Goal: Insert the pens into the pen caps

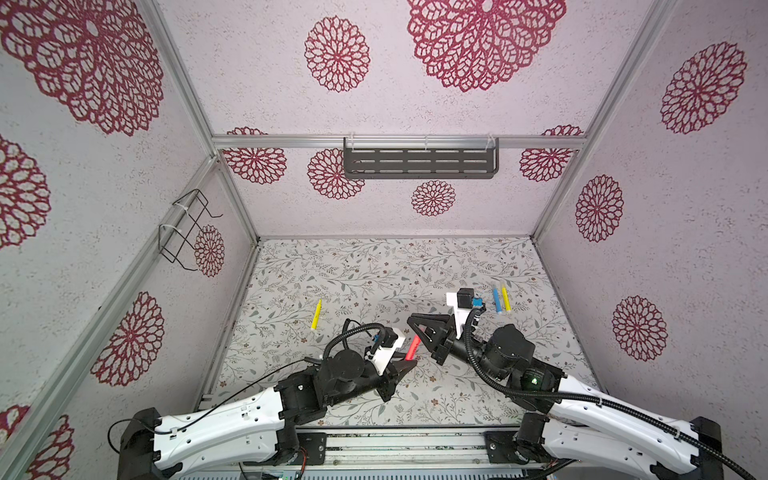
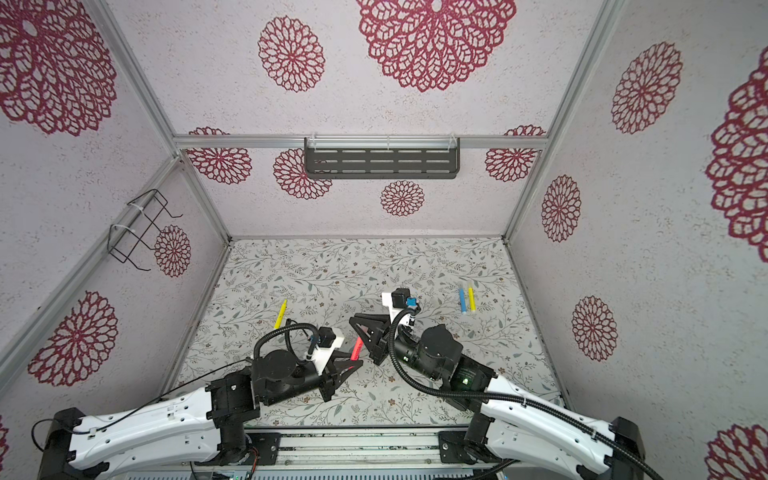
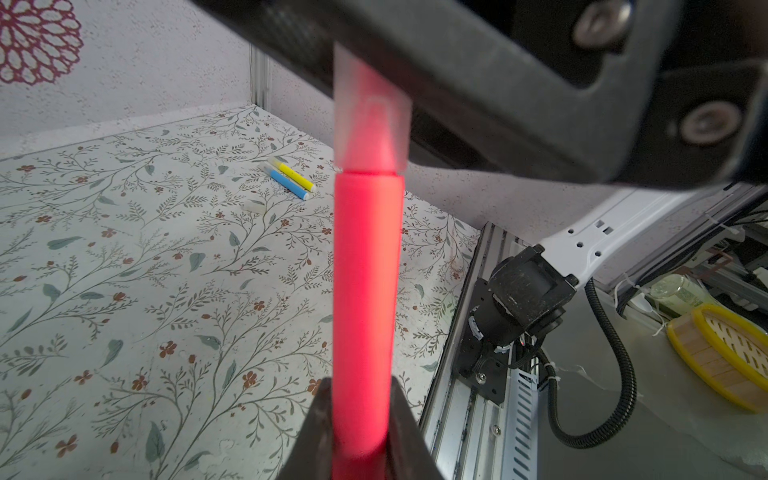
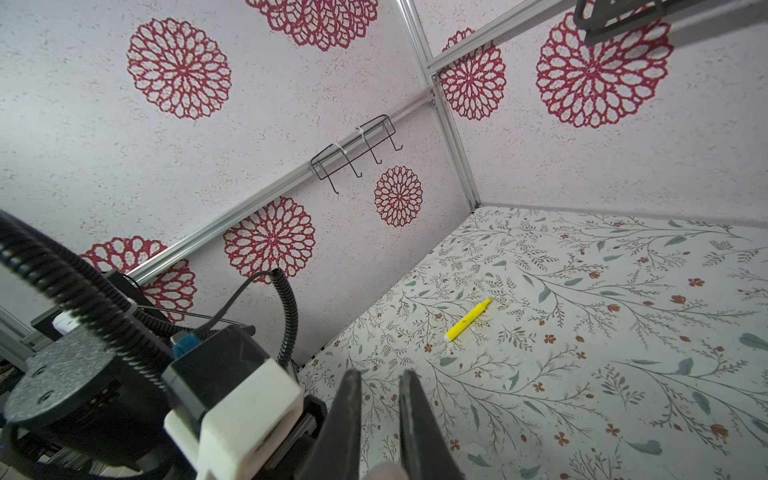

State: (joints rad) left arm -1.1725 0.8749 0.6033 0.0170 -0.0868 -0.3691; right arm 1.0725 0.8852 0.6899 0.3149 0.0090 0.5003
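Left jaws clenched low on the barrel of the red-pink pen (image 3: 365,270). Right jaws clamped on the clear cap (image 3: 372,112), which sits over the pen tip, rim about at the barrel shoulder. Both are held above the bench (image 1: 353,270), near its front edge, mid-width.

To finish well: keep pen & cap on 1 axis and push straight, no twist, grip firm so the barrel can't slide. Judge seating by the rim gap, which looks almost nil.

Bench is flat w/ a floral print. 1 yellow pen (image 1: 316,314) lies toward the left edge. A blue pen (image 1: 496,301) + 2nd yellow pen (image 1: 505,300) lie side by side toward the right edge, w/ a loose cap (image 3: 253,205) near them. Pale walls w/ red rosettes, alu frame; slotted shelf (image 1: 419,164) on the back wall, wire rack (image 1: 187,226) on the left wall.
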